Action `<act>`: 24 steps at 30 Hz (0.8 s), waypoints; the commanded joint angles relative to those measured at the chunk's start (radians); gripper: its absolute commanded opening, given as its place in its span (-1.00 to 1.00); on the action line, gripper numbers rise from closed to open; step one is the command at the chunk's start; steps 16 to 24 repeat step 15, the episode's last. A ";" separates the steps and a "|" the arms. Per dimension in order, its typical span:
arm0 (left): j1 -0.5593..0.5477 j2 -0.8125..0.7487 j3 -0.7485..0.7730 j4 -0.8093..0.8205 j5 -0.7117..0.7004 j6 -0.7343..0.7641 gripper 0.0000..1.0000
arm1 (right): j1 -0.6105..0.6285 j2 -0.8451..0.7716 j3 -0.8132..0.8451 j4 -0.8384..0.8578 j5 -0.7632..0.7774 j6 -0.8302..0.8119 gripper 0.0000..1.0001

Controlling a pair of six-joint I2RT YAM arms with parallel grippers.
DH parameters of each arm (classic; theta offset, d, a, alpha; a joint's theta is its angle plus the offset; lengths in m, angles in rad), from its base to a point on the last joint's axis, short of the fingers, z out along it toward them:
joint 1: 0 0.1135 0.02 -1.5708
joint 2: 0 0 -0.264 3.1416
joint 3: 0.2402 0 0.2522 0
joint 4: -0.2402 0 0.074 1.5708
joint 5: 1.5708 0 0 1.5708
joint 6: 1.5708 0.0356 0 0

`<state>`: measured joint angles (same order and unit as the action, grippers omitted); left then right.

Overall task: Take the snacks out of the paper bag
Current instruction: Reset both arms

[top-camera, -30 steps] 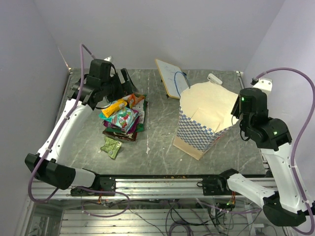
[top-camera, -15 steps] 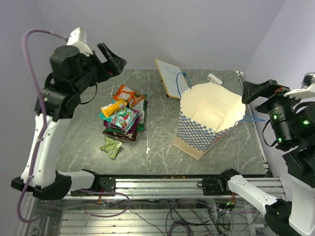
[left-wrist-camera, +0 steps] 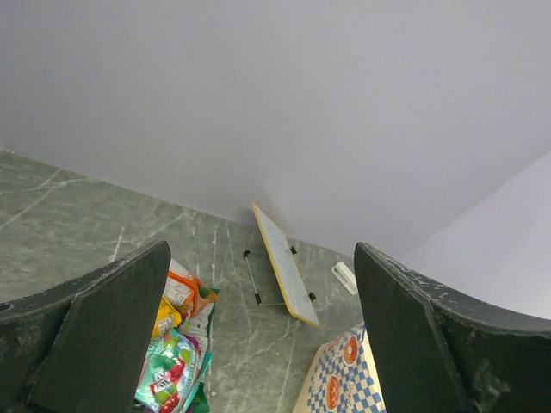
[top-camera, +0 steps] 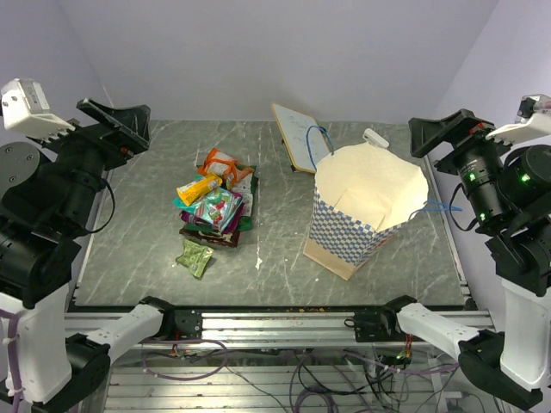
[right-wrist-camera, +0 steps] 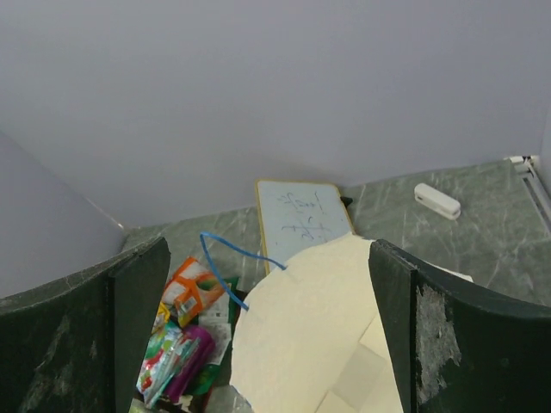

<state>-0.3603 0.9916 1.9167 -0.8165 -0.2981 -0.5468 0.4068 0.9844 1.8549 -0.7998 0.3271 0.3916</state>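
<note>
Top external: crinkly foil snacks (top-camera: 212, 206), boxy checkered paper bag (top-camera: 341, 229)

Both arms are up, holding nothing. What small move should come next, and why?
Probably tip the open right gripper down to look into the paper bag. From above its inside shows only cream lining, the snacks lie piled on the table, and the left gripper is open and empty too, so a check seems all that's left.

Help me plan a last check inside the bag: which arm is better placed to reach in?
Right, probably. The right tool, open, hangs beside the mouth of the paper bag; the left tool is up at the far left, beyond the snacks.
</note>
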 commanded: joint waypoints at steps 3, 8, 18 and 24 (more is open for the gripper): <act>0.009 0.048 0.030 -0.076 -0.042 0.026 0.93 | -0.001 0.007 0.011 -0.027 0.015 0.022 1.00; 0.009 0.043 0.021 -0.082 -0.045 0.025 0.94 | -0.002 0.029 0.029 -0.041 0.041 0.024 1.00; 0.009 0.042 0.006 -0.089 -0.050 0.028 0.95 | 0.000 0.044 0.048 -0.070 0.103 0.066 1.00; 0.009 0.042 0.006 -0.089 -0.050 0.028 0.95 | 0.000 0.044 0.048 -0.070 0.103 0.066 1.00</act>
